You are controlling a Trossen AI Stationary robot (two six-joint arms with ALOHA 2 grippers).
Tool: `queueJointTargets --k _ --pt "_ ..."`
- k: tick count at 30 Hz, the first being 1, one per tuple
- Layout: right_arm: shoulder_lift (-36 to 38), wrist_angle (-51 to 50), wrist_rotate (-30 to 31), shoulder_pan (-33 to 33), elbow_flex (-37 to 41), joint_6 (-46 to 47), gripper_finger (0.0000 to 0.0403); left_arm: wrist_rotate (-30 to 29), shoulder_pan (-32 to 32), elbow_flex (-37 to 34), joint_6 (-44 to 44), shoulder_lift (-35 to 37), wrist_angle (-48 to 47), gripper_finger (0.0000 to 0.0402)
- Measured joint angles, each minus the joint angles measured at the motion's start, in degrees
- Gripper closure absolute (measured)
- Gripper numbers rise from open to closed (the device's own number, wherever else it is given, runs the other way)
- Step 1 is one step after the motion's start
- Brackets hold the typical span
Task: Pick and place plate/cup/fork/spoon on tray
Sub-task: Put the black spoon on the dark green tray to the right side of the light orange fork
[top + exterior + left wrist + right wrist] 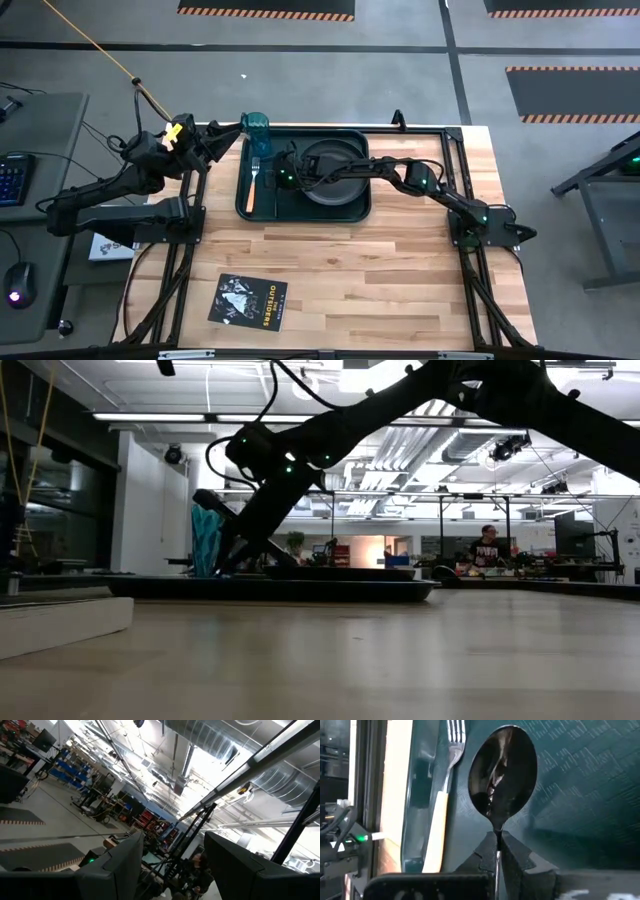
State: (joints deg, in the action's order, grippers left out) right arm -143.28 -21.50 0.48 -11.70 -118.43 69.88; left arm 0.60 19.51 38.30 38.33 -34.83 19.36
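Note:
The dark green tray [355,212] lies at the table's far middle. On it are the dark plate [335,172], the teal cup [255,128] in its far left corner, and the tan-handled fork [252,185] along its left edge. My right gripper [281,178] is low over the tray between fork and plate, shut on the dark spoon [502,770]. In the right wrist view the fork [445,795] lies beside the spoon. My left gripper [225,133] is open, empty and raised at the tray's far left corner, near the cup. My right gripper pinches the spoon's thin handle [497,840] between its two fingers, just behind the oval bowl. The spoon runs on along the fingers' line, bowl end ahead, over the tray floor [580,795] beside the fork. Whether the bowl rests on the tray I cannot tell.
A black booklet with white print [248,301] lies near the table's front left. The table's metal frame rails [455,150] run along both sides. A keyboard and mouse lie on a desk left of the table. A person stands in the room far behind in the low view [487,547].

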Motion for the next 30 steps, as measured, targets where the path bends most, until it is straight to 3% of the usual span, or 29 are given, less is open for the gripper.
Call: queueJointTargets --k 18,30 --pt "0.0 -0.1 -2.0 -0.3 0.0 -0.9 0.04 0.0 0.0 0.0 0.0 0.0 0.0 0.0197" --pt "0.0 -0.2 -2.0 -0.3 0.0 -2.5 0.0295 0.0 0.0 0.0 0.0 0.0 -0.1 0.0197"
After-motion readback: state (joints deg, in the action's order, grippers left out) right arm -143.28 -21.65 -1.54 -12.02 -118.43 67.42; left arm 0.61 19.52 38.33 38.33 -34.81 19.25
